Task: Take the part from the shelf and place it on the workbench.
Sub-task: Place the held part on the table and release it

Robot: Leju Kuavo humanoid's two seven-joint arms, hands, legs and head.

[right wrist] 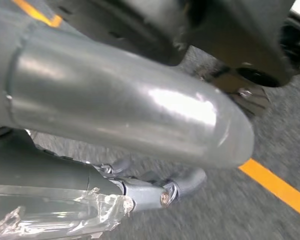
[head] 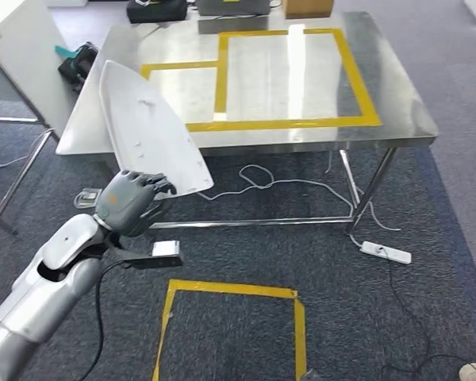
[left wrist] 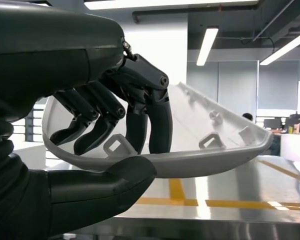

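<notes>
White plastic part [head: 148,131] gripped at its broad end by left hand [head: 131,202]; long axis tilts up toward tabletop's [head: 403,103] far-left corner.

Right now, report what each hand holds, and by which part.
The left hand grips the white part by its near edge, thumb beneath and fingers inside. The right hand holds nothing visible.

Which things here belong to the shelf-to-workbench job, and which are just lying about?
Job:
white part, held by the left hand
steel workbench with yellow tape outlines

Lying about:
power strip and white cable on the carpet
black bag
cardboard box
</notes>
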